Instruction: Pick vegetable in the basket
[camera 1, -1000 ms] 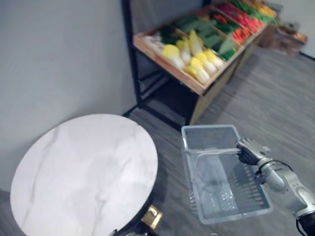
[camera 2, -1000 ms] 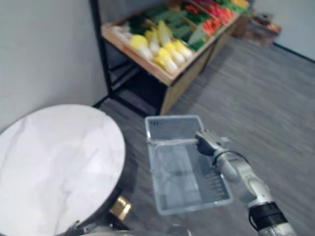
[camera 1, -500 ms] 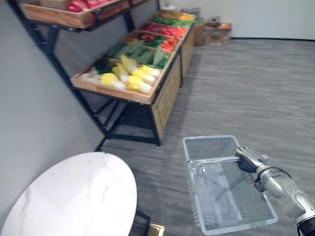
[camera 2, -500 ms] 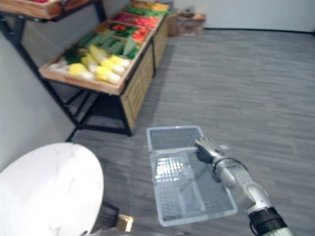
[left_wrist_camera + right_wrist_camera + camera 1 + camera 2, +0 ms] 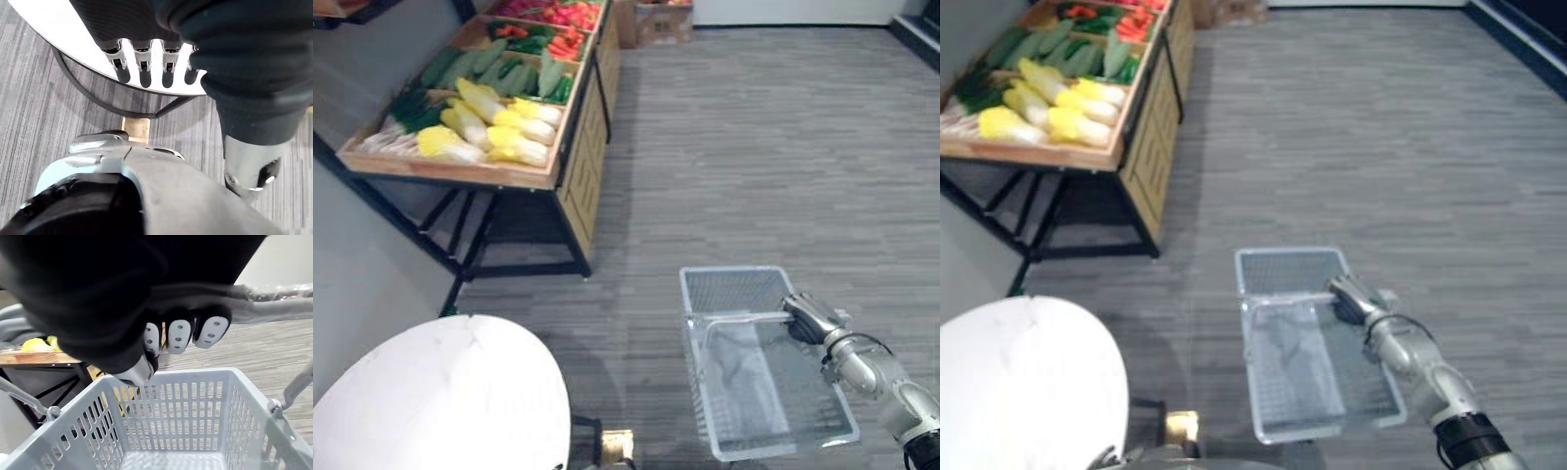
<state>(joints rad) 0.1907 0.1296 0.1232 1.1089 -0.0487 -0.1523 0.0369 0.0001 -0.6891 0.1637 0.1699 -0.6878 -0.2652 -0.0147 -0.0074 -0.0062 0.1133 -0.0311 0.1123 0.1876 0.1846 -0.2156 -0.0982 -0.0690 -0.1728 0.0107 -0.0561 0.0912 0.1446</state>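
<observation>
Vegetables: they lie in the compartments of a wooden stand (image 5: 460, 172) at the far left, well apart from the basket. Pale yellow cabbages (image 5: 499, 132) fill the near compartment, with dark leafy greens (image 5: 409, 108) beside them. Long green vegetables (image 5: 499, 70) lie in the next compartment back, and red ones (image 5: 553, 15) in the one behind that.
Basket: a grey plastic mesh basket (image 5: 734, 291) hangs over the floor (image 5: 754, 147) in front of the robot, to the right of the stand. Its long side points away from the robot, and its handle (image 5: 744, 317) is raised across its far half.
Right robot hand: the right robot hand (image 5: 811, 315) is at the right end of the handle. In the right wrist view its fingers (image 5: 178, 335) are curled over the handle bar and clasp it, with the basket's open mesh walls below.
Left robot hand: in the left wrist view the left robot hand (image 5: 141, 61) hangs with its fingers straight in a row, slightly spread, holding nothing, over the rim of the surface.
Surface: a round white marbled surface (image 5: 440, 401) on a black frame stands at the near left, between the robot and the stand and apart from the basket.
Tan square piece: a tan square piece (image 5: 617, 446) sits low under the edge of the surface.
Cardboard box: a cardboard box (image 5: 656, 18) stands on the floor past the far end of the stand.
</observation>
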